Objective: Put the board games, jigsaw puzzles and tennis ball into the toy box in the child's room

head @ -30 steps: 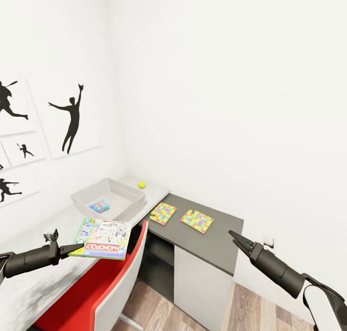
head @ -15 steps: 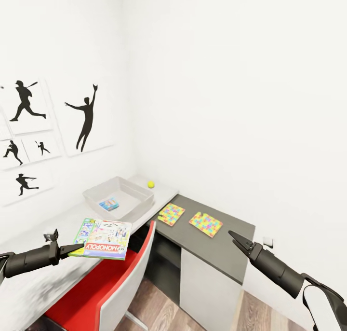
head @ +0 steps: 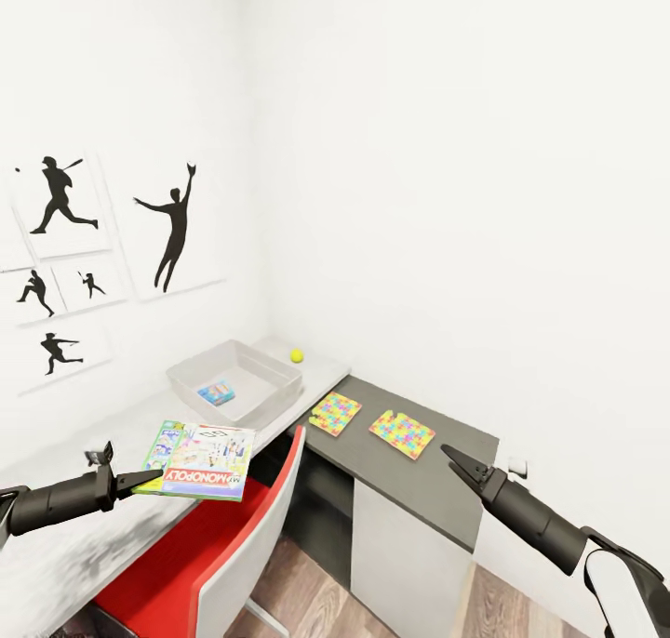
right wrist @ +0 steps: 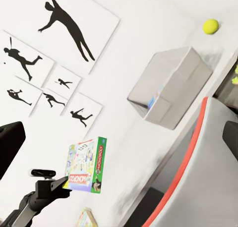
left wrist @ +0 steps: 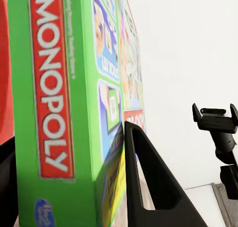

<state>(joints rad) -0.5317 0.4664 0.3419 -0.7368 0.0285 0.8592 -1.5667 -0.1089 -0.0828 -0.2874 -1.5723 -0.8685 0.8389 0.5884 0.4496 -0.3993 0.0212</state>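
At the lower left of the head view, the left gripper (head: 140,480) is pinching one edge of a white-and-green board game (head: 197,460) (the one with the red Monopoly logo), and it is holding the box out flat above the pale part of the table (head: 56,545). In the left wrist view the box (left wrist: 64,103) is sitting tight between the two dark fingers (left wrist: 148,187). At the lower right, the right gripper (head: 453,458) is pointing up toward the dark part of the table, and its tips are looking spread apart with nothing between them, though they are small here. The toy box (head: 279,385) is sitting near the middle left, by the wall, with a blue board game (head: 216,392) lying inside it. The tennis ball (head: 297,355) is resting on the table just beyond the toy box. Two jigsaw puzzles (head: 335,412) are lying side by side, a little apart, on the dark part. A red chair (head: 223,536) is standing at the table, below the held game.
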